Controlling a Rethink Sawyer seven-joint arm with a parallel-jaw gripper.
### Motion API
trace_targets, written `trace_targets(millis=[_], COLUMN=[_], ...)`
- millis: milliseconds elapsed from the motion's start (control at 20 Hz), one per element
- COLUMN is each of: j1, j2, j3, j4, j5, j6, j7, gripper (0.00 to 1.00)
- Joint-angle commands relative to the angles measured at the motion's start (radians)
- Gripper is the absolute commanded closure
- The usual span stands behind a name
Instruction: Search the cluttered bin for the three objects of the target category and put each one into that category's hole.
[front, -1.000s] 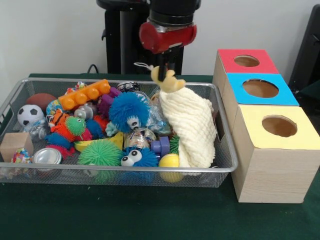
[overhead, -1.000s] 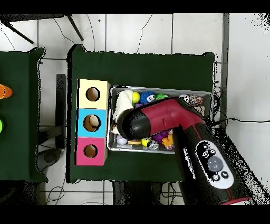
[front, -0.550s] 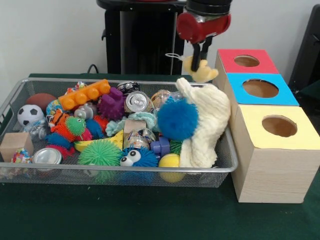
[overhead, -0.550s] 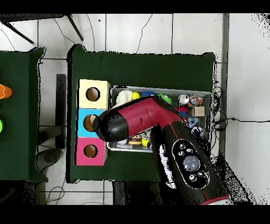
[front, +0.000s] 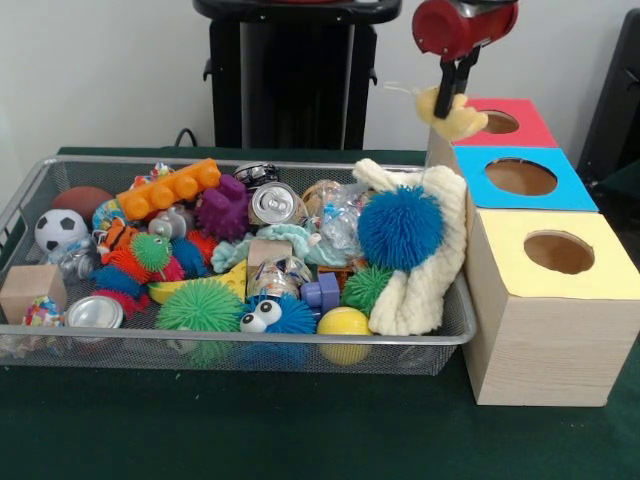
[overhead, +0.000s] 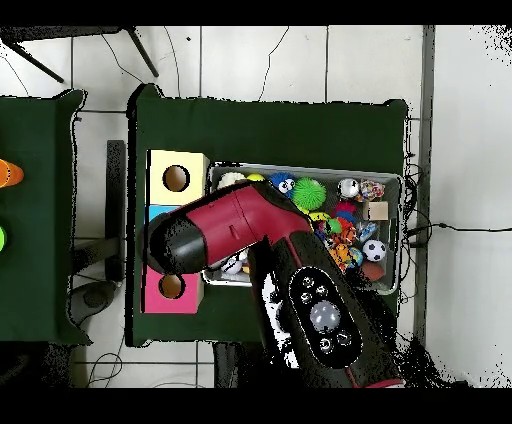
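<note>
Front view: gripper (front: 456, 92) pinches unlabelled yellow plush toy (front: 452, 116) beside red box (front: 494, 122).

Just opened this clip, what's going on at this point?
The Sawyer arm's gripper is shut on a small yellow plush toy, holding it in the air beside the red-topped box, near its hole. The toy has not gone in yet. The wire mesh bin is crowded with spiky balls, cans and blocks, and a cream knit cloth lies draped against its box-side end with a blue fuzzy ball resting on it.
</note>
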Motion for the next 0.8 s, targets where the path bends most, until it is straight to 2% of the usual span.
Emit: trace_targets(millis=[50, 800], j1=[-0.011, 0.067], j2=[-0.042, -0.001], j3=[-0.015, -0.074], j4=[0.075, 0.136], j5=[0.040, -0.011], j6=[0.111, 0.044], j7=[-0.010, 0.085], gripper=[1.00, 1.00])
